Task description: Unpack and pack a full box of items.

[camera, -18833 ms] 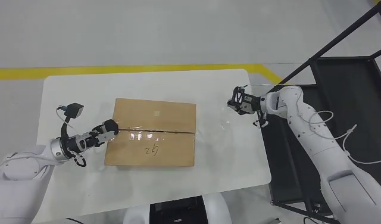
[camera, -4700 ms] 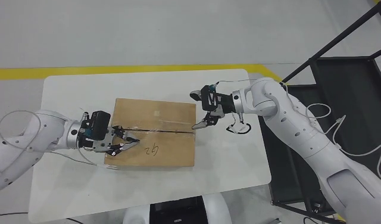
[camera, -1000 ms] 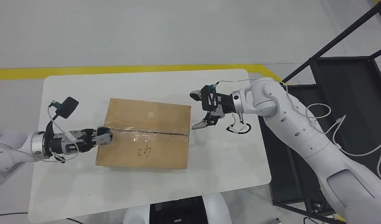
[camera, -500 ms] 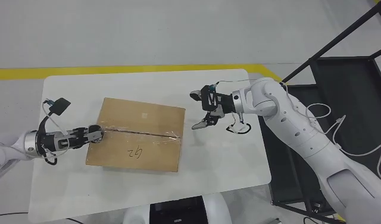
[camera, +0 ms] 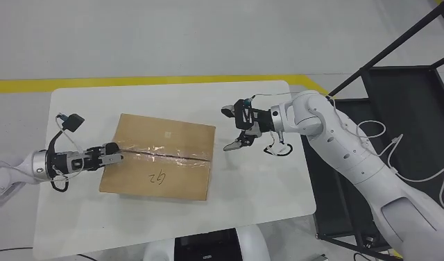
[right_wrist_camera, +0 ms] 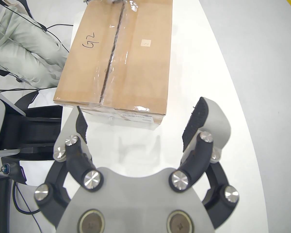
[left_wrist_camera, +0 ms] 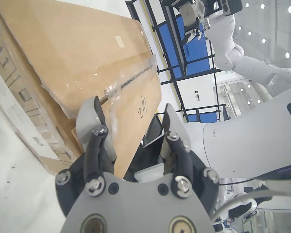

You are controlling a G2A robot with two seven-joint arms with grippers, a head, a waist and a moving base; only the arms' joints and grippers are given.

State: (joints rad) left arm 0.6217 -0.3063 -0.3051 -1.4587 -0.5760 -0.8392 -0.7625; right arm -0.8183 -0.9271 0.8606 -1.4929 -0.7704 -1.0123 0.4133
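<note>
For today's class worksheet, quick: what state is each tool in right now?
Left tool: open, at the brown taped cardboard box.
Right tool: open, empty.

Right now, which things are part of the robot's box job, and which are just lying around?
For the job: cardboard box; clear tape along its seam; left gripper, at the box's taped end; right gripper, open, off the box's other end.

Just around: white table; black rack beside the table; yellow floor line.
</note>
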